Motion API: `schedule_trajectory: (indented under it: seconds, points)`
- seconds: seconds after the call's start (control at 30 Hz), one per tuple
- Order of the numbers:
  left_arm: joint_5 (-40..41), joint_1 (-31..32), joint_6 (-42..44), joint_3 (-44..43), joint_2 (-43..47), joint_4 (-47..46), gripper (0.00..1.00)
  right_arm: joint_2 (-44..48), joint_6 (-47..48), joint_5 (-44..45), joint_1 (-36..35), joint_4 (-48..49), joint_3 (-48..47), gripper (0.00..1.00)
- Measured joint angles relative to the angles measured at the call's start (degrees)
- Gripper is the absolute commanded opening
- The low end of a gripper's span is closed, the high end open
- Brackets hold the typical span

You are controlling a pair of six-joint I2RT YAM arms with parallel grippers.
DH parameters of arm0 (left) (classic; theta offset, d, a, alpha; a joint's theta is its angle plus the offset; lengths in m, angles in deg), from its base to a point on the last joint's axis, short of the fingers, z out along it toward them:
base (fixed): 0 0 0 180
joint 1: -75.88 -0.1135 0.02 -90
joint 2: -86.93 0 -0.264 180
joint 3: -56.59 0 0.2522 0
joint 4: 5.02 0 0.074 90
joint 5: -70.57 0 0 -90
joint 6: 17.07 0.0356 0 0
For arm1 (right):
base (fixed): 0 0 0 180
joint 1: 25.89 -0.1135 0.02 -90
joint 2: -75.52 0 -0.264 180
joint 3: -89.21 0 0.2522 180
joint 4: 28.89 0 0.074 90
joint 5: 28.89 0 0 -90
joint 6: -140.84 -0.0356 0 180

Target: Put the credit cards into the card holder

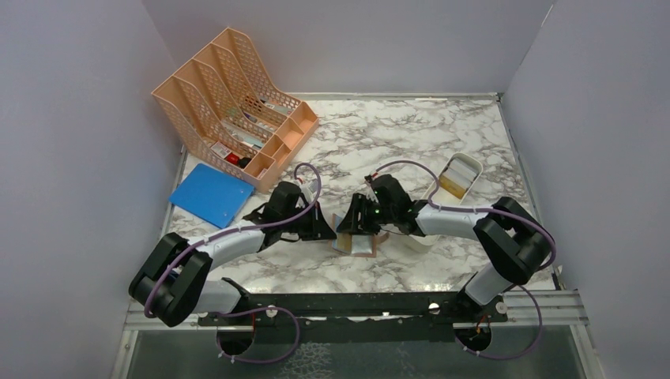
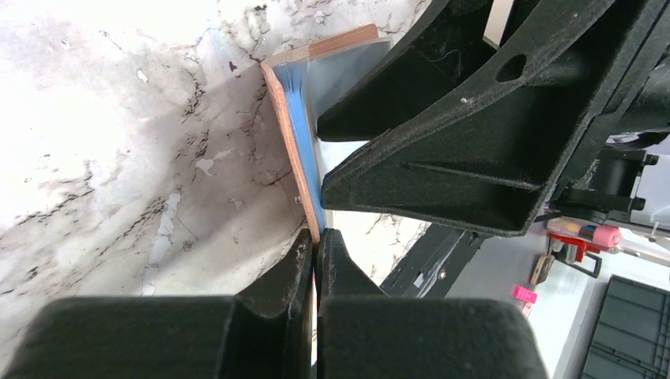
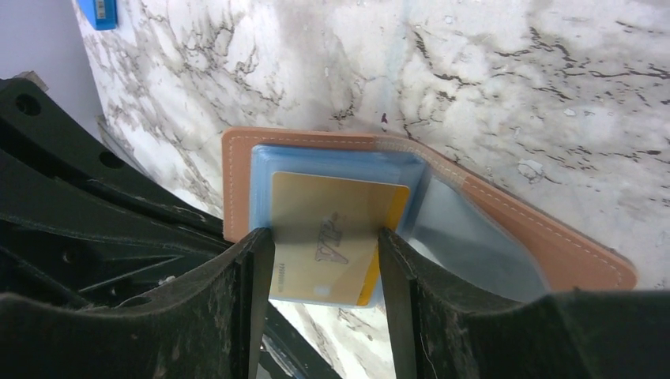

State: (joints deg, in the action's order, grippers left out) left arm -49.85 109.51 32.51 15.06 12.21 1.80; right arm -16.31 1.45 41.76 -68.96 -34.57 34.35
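Observation:
The pinkish-tan card holder [image 1: 357, 244] lies open at the table's near middle, between both grippers. My left gripper [image 2: 318, 241] is shut on the edge of one of its flaps [image 2: 294, 134], which stands tilted up, with the blue lining showing. In the right wrist view a gold credit card [image 3: 336, 229] sits partly inside the blue slot [image 3: 265, 170] of the holder [image 3: 537, 237]. My right gripper [image 3: 324, 264] is closing on this card at its two long edges. Another yellowish card [image 1: 452, 184] lies in the white tray. A whitish flat card [image 1: 419, 239] lies by the right arm.
A white oblong tray [image 1: 466, 166] stands at the right. A peach mesh file organiser [image 1: 229, 95] stands at the back left, with a blue flat folder [image 1: 212, 194] in front of it. The right gripper's black body [image 2: 490, 134] fills much of the left wrist view.

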Motion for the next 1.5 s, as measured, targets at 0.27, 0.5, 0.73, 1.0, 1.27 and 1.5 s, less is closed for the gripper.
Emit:
schedule_trajectory:
  seconds: [0.27, 0.5, 0.73, 1.0, 1.27, 1.5]
  points:
    - [1.0, 0.0, 1.4, -1.6, 0.2, 3.3, 0.0, 0.6, 1.6, 2.2, 0.0, -2.5, 0.0, 0.52]
    - [1.4, 0.2, 2.0, -1.8, 1.0, 3.7, 0.1, 1.7, 2.7, 3.8, 0.0, -4.7, 0.0, 0.46]
    - [1.3, 0.2, 1.1, -1.8, 1.6, 2.7, 0.23, 2.2, 3.2, 5.1, 0.0, -4.9, 0.3, 0.34]
    - [1.2, 0.2, 0.2, -1.8, 0.9, 0.3, 0.34, 2.6, 4.2, 6.8, 0.0, -5.3, 1.3, 0.33]
    - [1.2, 0.2, 0.2, -3.0, -1.4, 0.2, 0.21, 1.3, 4.4, 6.8, 0.0, -4.4, 1.9, 0.31]
    - [1.1, 0.2, 0.0, -3.4, -1.4, -0.6, 0.11, 0.0, 4.5, 6.5, -0.1, -2.0, 1.9, 0.31]
